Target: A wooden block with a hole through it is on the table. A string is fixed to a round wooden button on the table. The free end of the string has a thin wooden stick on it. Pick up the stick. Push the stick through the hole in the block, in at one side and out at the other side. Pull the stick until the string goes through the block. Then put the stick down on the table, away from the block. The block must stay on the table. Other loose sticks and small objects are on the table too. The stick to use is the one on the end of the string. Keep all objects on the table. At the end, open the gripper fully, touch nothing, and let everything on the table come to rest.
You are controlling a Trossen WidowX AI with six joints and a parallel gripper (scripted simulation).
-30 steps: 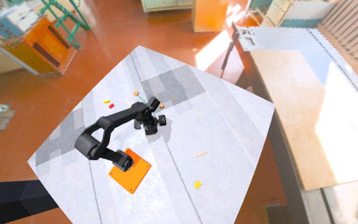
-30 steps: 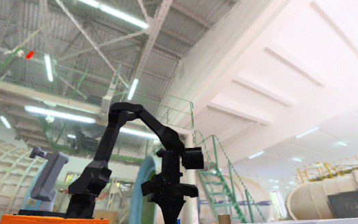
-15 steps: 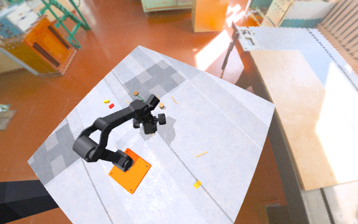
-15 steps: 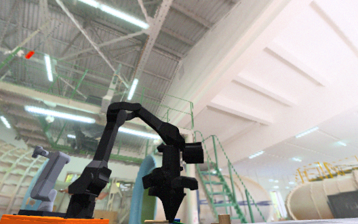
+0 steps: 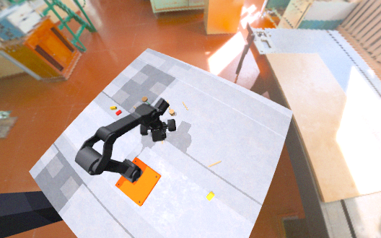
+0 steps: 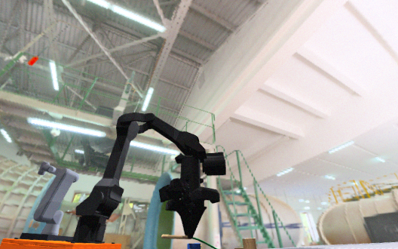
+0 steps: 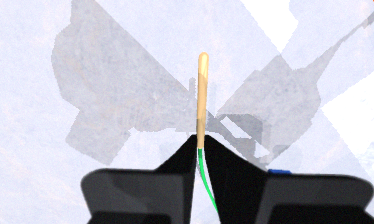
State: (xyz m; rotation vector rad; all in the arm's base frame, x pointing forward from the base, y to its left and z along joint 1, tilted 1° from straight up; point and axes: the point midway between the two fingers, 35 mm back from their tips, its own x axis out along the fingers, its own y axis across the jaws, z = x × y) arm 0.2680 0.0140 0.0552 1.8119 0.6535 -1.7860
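My gripper [image 6: 190, 237] [image 7: 200, 138] is shut on the wooden stick [image 6: 175, 236] [image 7: 202, 95] near its string end. The stick is level, a little above the table, and its free end points away from the fingers. The green string [image 6: 204, 242] [image 7: 203, 172] runs back from the stick between the fingers. A round wooden button [image 5: 144, 99] lies beyond the arm, with a bit of green string beside it. A small wooden piece [image 5: 172, 112] stands right of the arm; whether it is the block, and its hole, I cannot tell.
Loose sticks [image 5: 185, 106] lie past the gripper, and another stick [image 5: 215, 164] lies right of the base. A yellow piece [image 5: 210, 195] is nearer. Small yellow [image 5: 113, 107] and red [image 5: 118, 112] pieces lie left. A blue object [image 6: 194, 246] [image 7: 279, 171] is close to the gripper.
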